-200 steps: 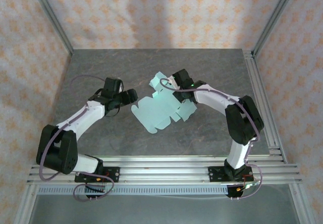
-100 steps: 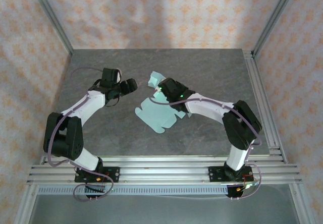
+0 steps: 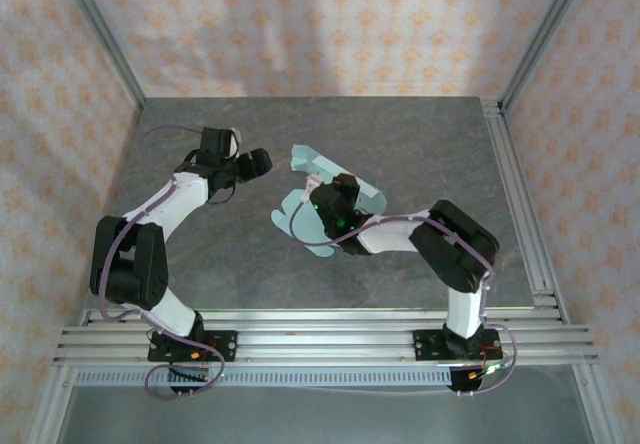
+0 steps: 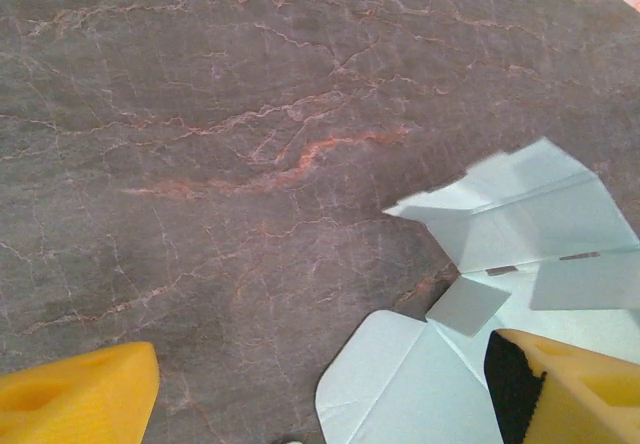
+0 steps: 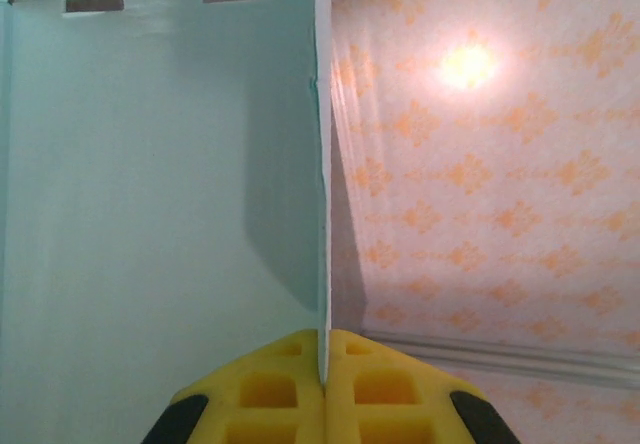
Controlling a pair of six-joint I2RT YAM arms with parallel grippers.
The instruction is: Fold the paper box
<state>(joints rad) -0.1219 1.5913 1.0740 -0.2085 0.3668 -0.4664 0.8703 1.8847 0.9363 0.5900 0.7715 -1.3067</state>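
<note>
Mint-blue close up, pinches the paper box (image 5: 150, 214) edge-on in the clamped right gripper (image 5: 324, 359) on its wrist view, sits central on the table (image 3: 400, 144) from above, with the left gripper (image 4: 320, 394) spread wide, empty, beside.

Bare table (image 3: 430, 134) lies open on the far and right sides. At centre the paper box (image 3: 298, 226) and the right arm (image 3: 400, 232) across it block passage; a gap separates the left gripper (image 3: 262, 162) from the box.
</note>
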